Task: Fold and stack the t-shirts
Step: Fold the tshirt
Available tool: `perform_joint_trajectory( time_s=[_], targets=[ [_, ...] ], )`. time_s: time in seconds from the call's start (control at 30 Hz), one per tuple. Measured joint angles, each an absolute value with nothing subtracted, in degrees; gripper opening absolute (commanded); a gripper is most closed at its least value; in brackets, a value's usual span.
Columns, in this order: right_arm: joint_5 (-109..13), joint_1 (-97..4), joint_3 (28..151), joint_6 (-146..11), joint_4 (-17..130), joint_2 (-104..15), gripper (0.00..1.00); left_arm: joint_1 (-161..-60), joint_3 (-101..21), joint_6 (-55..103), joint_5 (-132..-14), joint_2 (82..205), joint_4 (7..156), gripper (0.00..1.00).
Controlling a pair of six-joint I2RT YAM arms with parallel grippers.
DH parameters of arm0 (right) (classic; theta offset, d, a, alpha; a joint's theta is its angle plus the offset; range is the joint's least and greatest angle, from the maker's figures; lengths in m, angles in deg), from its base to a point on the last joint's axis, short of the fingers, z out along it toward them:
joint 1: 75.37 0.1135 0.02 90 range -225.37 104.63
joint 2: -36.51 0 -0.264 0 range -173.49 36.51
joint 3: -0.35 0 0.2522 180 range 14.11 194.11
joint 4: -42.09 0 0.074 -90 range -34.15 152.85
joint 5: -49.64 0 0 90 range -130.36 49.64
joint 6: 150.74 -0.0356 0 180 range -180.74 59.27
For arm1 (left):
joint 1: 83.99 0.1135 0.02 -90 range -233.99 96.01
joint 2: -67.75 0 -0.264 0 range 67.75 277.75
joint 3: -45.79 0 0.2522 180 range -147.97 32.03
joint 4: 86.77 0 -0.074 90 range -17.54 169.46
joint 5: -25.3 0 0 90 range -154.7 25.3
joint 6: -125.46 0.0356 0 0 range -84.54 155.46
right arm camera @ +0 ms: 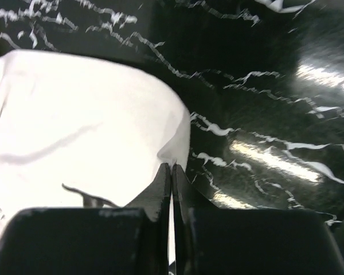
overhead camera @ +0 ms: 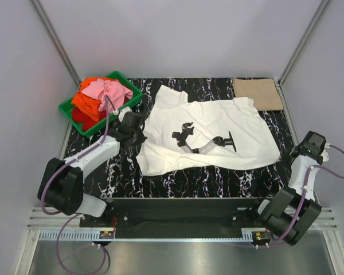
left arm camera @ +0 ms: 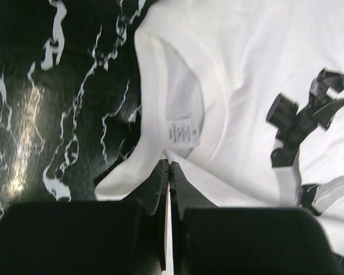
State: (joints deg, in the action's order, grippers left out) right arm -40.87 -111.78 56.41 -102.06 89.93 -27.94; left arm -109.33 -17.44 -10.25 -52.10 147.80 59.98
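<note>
— Where are your claws against the white tee (overhead camera: 212, 123)?
— My left claw (left arm camera: 169, 166) is pressed shut right at its collar (left arm camera: 152, 80). My right claw (right arm camera: 172, 167) is shut at its edge. Whether either pinches cloth, I cannot tell.
— Count?
— Five shirts. The white one lies spread on the surface (overhead camera: 218, 177), with one tan tee (overhead camera: 258, 93) folded far right. A pink tee (overhead camera: 106, 90), an orange tee (overhead camera: 86, 98) and a red tee (overhead camera: 80, 117) are bunched in one green crate (overhead camera: 69, 106), half burying each other.

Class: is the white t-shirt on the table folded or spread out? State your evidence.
Spread out. The white t-shirt lies open across the table, print facing up, neck opening visible, no fold made; only its edges are rumpled.
</note>
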Motion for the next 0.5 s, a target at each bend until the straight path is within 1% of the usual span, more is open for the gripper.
perform_joint_trajectory(
  time_s=[0.23, 0.33, 0.5],
  targets=[
    [-51.8, -111.8, 48.2, -104.3, 82.0, -23.5, 0.00, -108.0, -31.9, -6.0, -53.0, 163.8, 61.6, 0.00],
    [-53.8, -111.8, 47.1, -104.5, 80.7, -23.2, 0.00, -108.0, -37.8, -4.8, -53.1, 171.3, 61.1, 0.00],
    [-55.2, -111.8, 47.0, -104.5, 79.0, -23.1, 0.00, -108.0, -43.3, -3.5, -51.2, 180.2, 56.9, 0.00]
  ],
)
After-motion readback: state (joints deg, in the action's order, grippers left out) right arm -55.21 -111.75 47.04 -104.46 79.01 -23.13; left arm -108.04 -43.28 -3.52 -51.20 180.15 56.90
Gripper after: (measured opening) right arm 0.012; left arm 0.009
